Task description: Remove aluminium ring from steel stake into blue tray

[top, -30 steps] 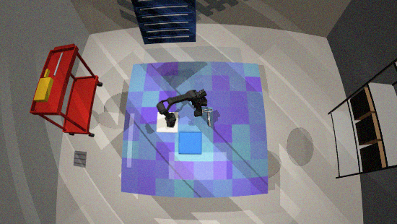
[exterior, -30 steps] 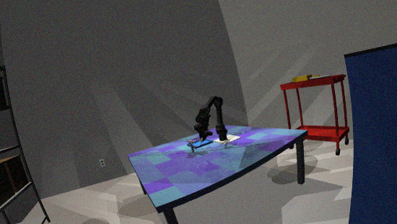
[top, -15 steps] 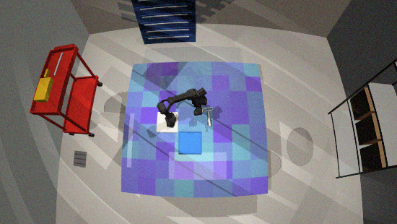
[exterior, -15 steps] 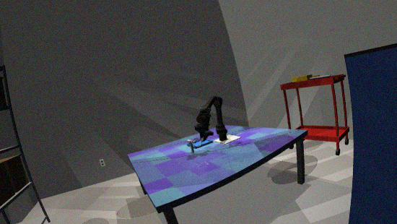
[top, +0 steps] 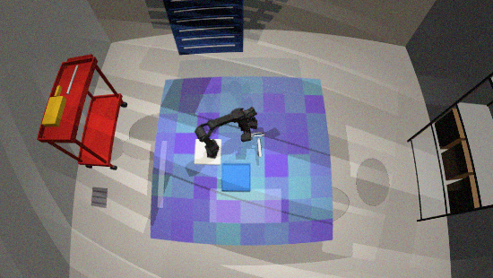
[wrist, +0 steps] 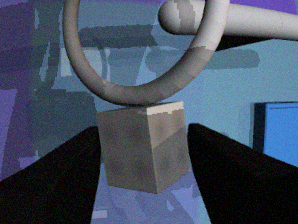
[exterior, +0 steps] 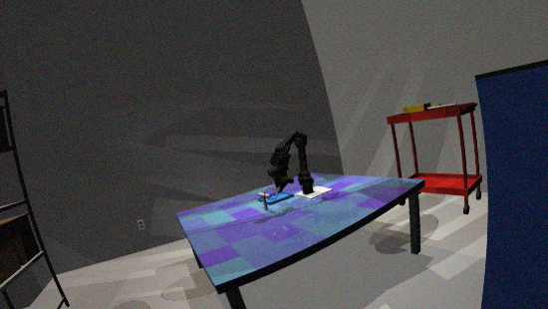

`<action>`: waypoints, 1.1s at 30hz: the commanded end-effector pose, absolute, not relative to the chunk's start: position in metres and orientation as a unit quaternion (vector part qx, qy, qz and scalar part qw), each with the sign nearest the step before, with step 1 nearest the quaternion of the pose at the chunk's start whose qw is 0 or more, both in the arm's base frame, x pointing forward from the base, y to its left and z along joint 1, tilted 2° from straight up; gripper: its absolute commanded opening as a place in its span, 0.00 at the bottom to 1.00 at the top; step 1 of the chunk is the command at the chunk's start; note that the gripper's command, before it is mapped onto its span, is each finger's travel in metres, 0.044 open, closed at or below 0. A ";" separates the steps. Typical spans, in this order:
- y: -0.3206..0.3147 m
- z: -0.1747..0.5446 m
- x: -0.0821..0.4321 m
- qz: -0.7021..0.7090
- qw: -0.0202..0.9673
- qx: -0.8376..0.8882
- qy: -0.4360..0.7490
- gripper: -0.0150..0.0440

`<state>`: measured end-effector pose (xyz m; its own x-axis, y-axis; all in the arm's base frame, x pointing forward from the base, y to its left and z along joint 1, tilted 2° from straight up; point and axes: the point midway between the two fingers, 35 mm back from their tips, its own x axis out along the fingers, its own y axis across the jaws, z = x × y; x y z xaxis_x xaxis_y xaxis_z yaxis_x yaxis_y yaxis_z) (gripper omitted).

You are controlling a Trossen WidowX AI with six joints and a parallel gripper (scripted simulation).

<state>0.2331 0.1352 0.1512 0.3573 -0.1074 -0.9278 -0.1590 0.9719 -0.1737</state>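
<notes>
- The blue square tray [top: 236, 178] [exterior: 283, 198] [wrist: 282, 131] is cut off by the right edge of the wrist view, so only a corner shows there; no ring lies in it.
- The grey round aluminium ring [top: 258, 134] [exterior: 277, 191] [wrist: 135, 95] is off the tray, above and to its right in the top view, where it is seen nearly edge-on. The wrist view crops its upper part.
- The pale steel cross-bar [top: 259, 148] [exterior: 262, 194] [wrist: 250, 21] is beyond the tray's upper right corner in the top view. Its rounded end shows through the ring's opening, with the ring's side crossing in front; whether the bar truly passes through the ring, I cannot tell.
- The upright steel stake [exterior: 265, 203] stands on the tray's near side in the exterior view. Its foot is small and hard to make out; from the top, the bar hides it.
- The black gripper [top: 247, 135] [exterior: 280, 189] [wrist: 144, 135] is above the tray in the top view. Its jaws are partly open, closed on the blocky metal tab [wrist: 142, 147], with one dark finger against each side. The ring joins the tab's far end.
- The white square base plate [top: 199, 158] [exterior: 323, 191] is up and left of the tray in the top view, partly covered by the black arm's foot [top: 211, 149] [exterior: 307, 185].
</notes>
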 end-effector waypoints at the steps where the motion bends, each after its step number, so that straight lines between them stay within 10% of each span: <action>1: 0.135 0.160 0.234 0.014 0.818 -0.116 0.564 0.25; 33: 0.137 0.197 0.246 0.014 0.818 -0.115 0.563 0.25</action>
<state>0.2402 0.1358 0.1942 0.3604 -0.1090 -0.9264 -0.1519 0.9730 -0.1736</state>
